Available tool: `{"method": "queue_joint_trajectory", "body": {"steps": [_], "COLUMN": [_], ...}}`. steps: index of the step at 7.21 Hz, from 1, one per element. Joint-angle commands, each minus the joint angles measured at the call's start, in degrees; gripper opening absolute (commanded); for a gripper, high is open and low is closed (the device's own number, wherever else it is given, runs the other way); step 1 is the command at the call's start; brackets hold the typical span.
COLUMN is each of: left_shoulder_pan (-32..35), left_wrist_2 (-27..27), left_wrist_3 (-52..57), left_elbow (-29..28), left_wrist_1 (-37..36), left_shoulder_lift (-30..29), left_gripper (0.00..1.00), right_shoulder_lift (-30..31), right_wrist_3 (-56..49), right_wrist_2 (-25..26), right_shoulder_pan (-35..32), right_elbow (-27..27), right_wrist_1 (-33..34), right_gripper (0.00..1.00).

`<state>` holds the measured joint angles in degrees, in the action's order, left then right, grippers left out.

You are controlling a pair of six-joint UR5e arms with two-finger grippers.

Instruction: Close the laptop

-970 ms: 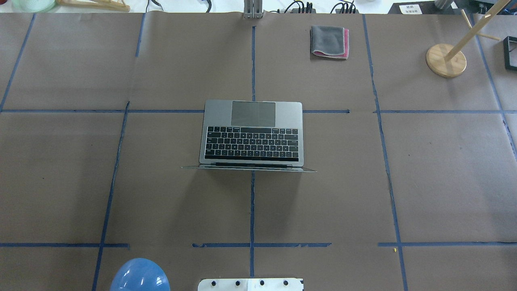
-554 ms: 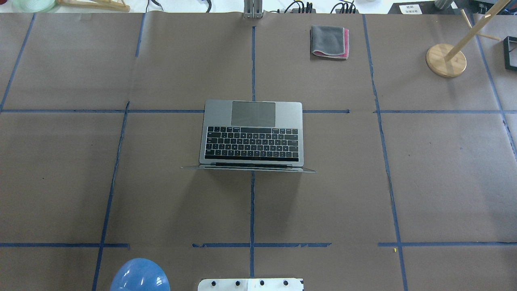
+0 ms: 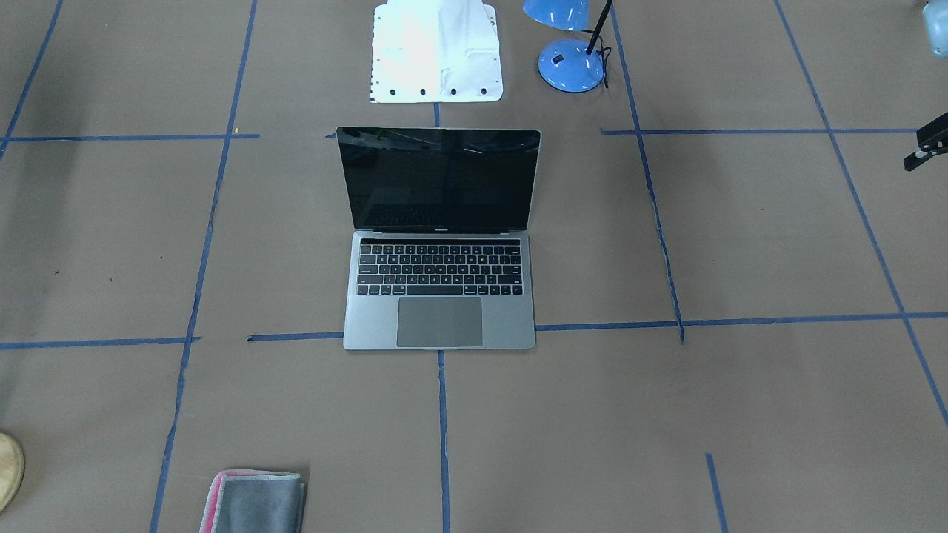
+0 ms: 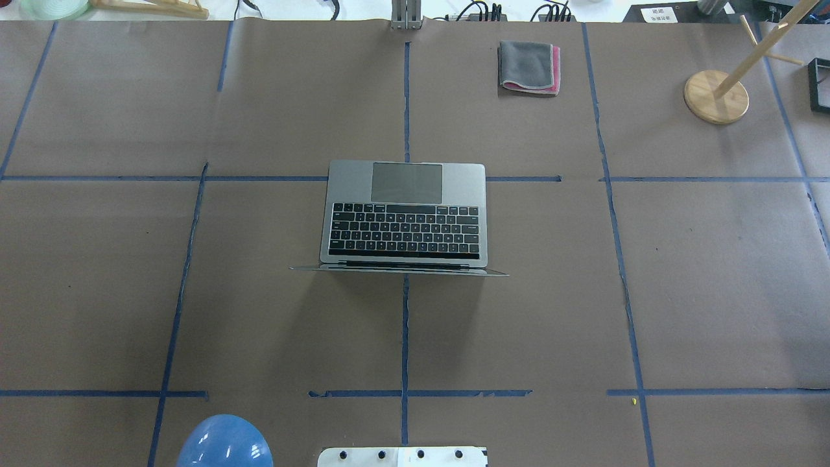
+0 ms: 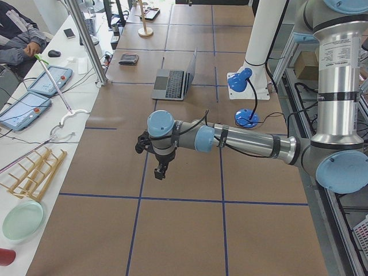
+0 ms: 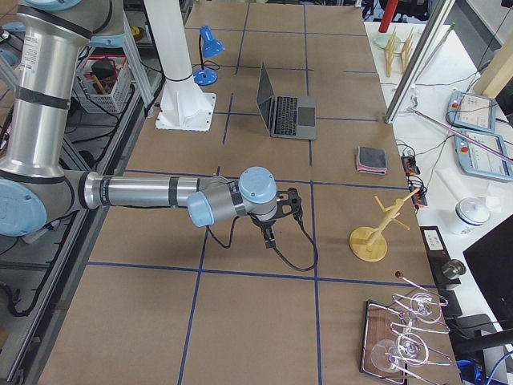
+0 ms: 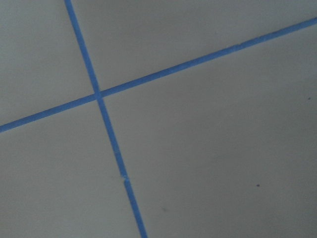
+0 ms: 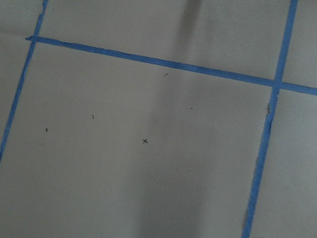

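Front-facing view: the laptop (image 3: pixel 439 289) sits open in the middle of the paper-covered table (image 3: pixel 740 244), its dark screen upright and turned away from the robot, its trackpad edge across a blue tape line (image 3: pixel 607 326). A white base plate (image 3: pixel 437 52) and a blue desk lamp (image 3: pixel 570 65) lie beyond it, and a folded grey-and-pink cloth (image 3: pixel 255 503) at the bottom edge. Overhead view: I see the laptop (image 4: pixel 405 217) from behind, lid edge-on and keyboard exposed. The cloth is well apart at the far side and a wooden stand (image 4: pixel 715 97) is further right; no arm shows here. Exterior left: the left gripper (image 5: pixel 161 171) hangs fingers-down above bare paper, well apart from the laptop (image 5: pixel 175 82) — from here I cannot tell how wide its fingers stand. Exterior right: the right gripper (image 6: pixel 268 235) hangs likewise over bare paper, near the wooden stand and far from the laptop, finger spacing again not readable. Left wrist view: only brown paper and crossing tape. Right wrist view: the same — paper, tape lines, a few dark specks.
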<state>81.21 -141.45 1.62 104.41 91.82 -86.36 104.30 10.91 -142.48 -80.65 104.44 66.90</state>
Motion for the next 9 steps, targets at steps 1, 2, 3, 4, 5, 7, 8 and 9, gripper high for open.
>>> {"method": "queue_joint_trajectory", "body": {"steps": [1, 2, 3, 4, 5, 7, 8, 9], "left_shoulder_pan": [-5.0, -9.7, -13.8, -16.3, -21.0, -30.8, -33.7, -38.4], "left_wrist_2": [-0.9, -0.9, -0.8, -0.8, -0.8, -0.4, 1.2, 6.1], "left_wrist_3": [-5.0, -13.1, -21.5, -29.6, -38.3, -55.6, -60.4, -65.7], "left_elbow": [0.9, 1.2, 1.3, 1.3, 1.3, 1.3, 1.4, 1.6], "left_wrist_1": [11.2, 17.2, 23.2, 30.8, 40.2, 50.4, 52.0, 53.4], "left_shoulder_lift": [0.3, 1.2, 1.4, 2.9, 4.7, 3.4, 0.8, -1.6], "left_gripper": [1.00, 1.00, 1.00, 1.00, 0.99, 0.99, 0.99, 0.99], "right_shoulder_lift": [-0.1, -0.1, -0.1, -0.1, -0.1, 0.1, 0.1, 0.0], "right_wrist_3": [25.3, 34.3, 40.2, 46.8, 53.2, 61.0, 64.2, 68.0], "right_wrist_2": [0.2, 1.4, 3.5, 6.8, 12.3, 21.1, 27.0, 32.7], "right_shoulder_pan": [10.7, 15.0, 19.2, 24.3, 31.4, 43.1, 48.9, 54.5], "right_elbow": [0.0, 0.0, 0.1, 1.2, 5.3, 10.8, 13.0, 15.5], "right_wrist_1": [-19.8, -27.3, -32.7, -37.0, -37.5, -37.5, -37.5, -37.5], "right_gripper": [1.00, 1.00, 1.00, 1.00, 1.00, 1.00, 1.00, 1.00]}}
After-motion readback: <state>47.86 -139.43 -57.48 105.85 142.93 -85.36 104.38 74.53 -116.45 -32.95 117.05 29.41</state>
